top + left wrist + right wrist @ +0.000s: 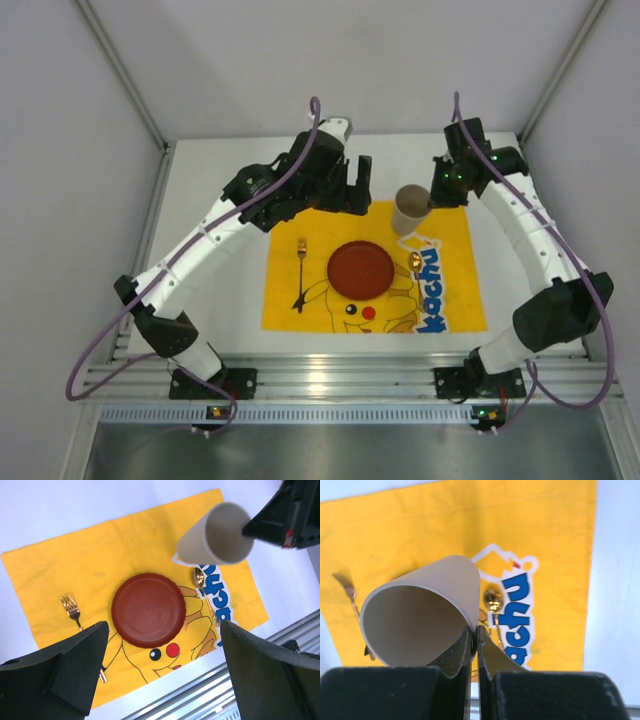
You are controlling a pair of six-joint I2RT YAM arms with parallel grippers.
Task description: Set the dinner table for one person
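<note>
On the white dinner table (220, 180) lies a yellow Pikachu cloth (450, 250). On the cloth sit a dark red plate (360, 268), a gold fork (300, 262) to its left and a gold spoon (415, 260) to its right. My right gripper (475, 630) is shut on the rim of a beige paper cup (420, 615), holding it tilted above the cloth's far right part; the cup also shows in the top view (410, 208) and the left wrist view (220, 532). My left gripper (350, 185) is open and empty, raised over the cloth's far edge.
A silver aluminium rail (330, 375) runs along the near edge by the arm bases. Grey walls close in the table at the back and both sides. In the left wrist view the plate (148, 609), fork (72, 611) and spoon (199, 577) lie below.
</note>
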